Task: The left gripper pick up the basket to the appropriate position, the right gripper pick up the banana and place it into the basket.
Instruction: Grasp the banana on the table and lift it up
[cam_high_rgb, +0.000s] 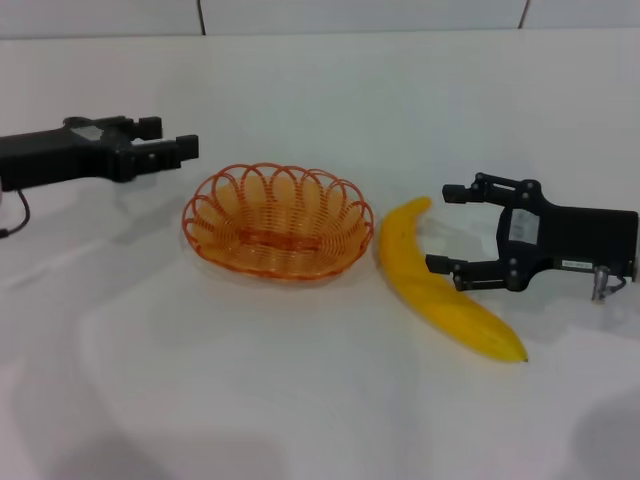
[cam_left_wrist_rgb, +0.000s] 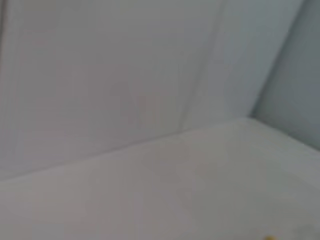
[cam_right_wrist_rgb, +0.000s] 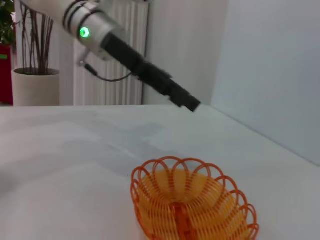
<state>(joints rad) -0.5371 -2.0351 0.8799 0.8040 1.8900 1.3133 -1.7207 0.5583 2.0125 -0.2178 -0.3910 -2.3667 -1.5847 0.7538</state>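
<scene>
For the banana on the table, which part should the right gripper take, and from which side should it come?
Probably the thick middle of the banana, coming from the robot's right, where the open right gripper already faces it. It lies flat and curved beside the basket, apart from it, and both ends taper, so fingers closing across the middle likely hold best.

An orange looped wire weave is shown by the basket (cam_high_rgb: 277, 222). Bright yellow is seen on the banana (cam_high_rgb: 440, 290). Both grippers, left (cam_high_rgb: 172, 148) and right (cam_high_rgb: 448, 228), are finished in black.
</scene>
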